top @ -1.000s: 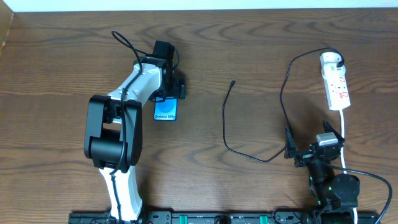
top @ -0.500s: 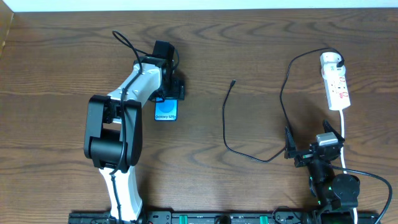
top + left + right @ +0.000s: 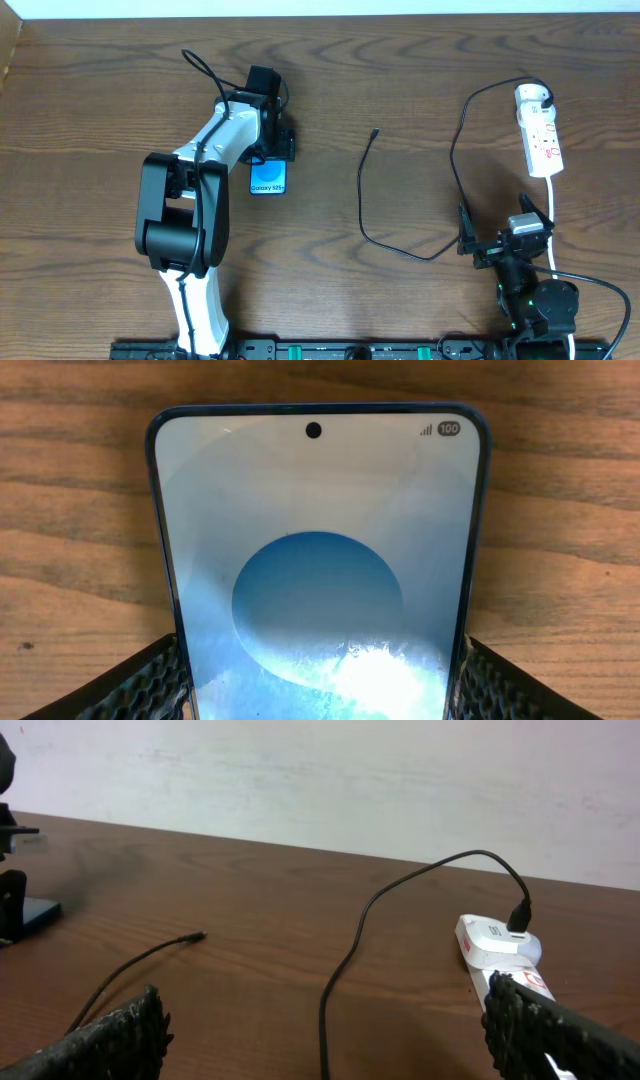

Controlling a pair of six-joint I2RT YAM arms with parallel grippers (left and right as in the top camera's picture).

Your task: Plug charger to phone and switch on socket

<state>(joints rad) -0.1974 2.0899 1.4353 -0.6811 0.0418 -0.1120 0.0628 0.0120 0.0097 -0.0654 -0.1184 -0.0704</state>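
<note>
The phone (image 3: 267, 180) lies flat on the table with its blue screen up and the "Galaxy" text at the near end. In the left wrist view the phone (image 3: 320, 560) fills the middle of the frame. My left gripper (image 3: 272, 150) (image 3: 320, 685) has one finger against each long edge of the phone. The charger is a black cable (image 3: 362, 190) (image 3: 345, 960) lying loose, with its plug tip (image 3: 375, 131) (image 3: 198, 936) free on the table. Its white adapter (image 3: 530, 95) sits in the socket (image 3: 541, 140) (image 3: 500, 960) at the far right. My right gripper (image 3: 505, 232) (image 3: 325, 1030) is open and empty.
The thick white cord (image 3: 552, 215) runs from the socket down past my right arm. A white wall (image 3: 320, 780) stands behind the table's far edge. Bare wood (image 3: 430, 80) lies between the phone and the cable.
My left gripper's fingers have drawn in slightly against the phone. The right arm and the cable have not moved.
</note>
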